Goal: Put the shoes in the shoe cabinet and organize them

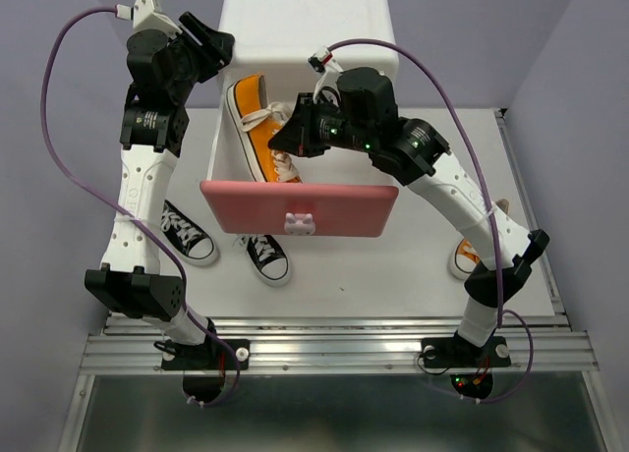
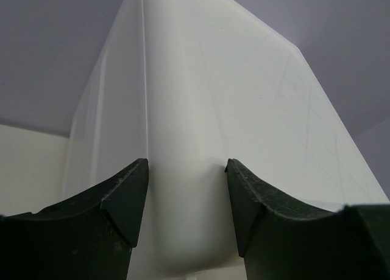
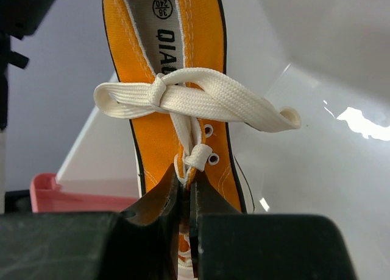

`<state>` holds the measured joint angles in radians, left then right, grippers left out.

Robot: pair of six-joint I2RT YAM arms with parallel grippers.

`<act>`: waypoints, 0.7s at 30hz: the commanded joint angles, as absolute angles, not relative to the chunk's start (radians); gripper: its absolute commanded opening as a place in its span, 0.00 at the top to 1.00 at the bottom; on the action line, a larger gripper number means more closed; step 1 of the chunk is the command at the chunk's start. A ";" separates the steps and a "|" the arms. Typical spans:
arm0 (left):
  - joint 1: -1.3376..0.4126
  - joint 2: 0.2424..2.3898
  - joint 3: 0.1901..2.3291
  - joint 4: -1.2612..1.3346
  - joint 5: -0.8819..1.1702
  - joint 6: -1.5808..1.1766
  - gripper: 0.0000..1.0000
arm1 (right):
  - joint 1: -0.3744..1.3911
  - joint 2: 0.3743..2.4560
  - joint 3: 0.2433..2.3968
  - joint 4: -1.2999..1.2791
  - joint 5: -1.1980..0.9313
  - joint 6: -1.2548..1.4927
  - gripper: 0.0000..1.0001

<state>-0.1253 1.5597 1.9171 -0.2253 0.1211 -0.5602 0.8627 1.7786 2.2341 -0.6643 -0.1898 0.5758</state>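
The white shoe cabinet [image 1: 305, 20] stands at the back, its darker pink drawer [image 1: 246, 204] pulled out toward me. One orange shoe [image 1: 254, 113] hangs tilted over the open drawer, heel up. My right gripper [image 1: 293, 138] is shut on its laced front. The right wrist view shows my right gripper [image 3: 187, 184] pinching the orange shoe [image 3: 152, 128] at the lace row. My left gripper [image 1: 211, 44] is closed on the cabinet's left corner. Up close, my left gripper [image 2: 187, 189] straddles the rounded corner of the cabinet [image 2: 183, 97]. Two black shoes [image 1: 187, 233] [image 1: 265, 257] lie in front of the drawer.
A second orange shoe [image 1: 465, 259] lies on the table at the right, half hidden behind my right arm. The drawer's white bunny knob [image 1: 298, 221] faces the arm bases. Purple cables loop above both arms. A metal rail [image 1: 334, 349] runs along the near edge.
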 commanded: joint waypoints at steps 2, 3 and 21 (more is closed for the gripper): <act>-0.140 1.614 1.853 -0.463 0.140 -0.531 0.37 | 0.865 1.713 2.238 -0.612 -0.233 0.512 0.99; -0.140 1.614 1.853 -0.463 0.138 -0.531 0.38 | 0.865 1.712 2.235 -0.615 -0.227 0.512 0.99; -0.140 1.591 1.816 -0.457 0.114 -0.543 0.38 | 0.939 1.813 2.408 -0.788 0.191 0.652 1.00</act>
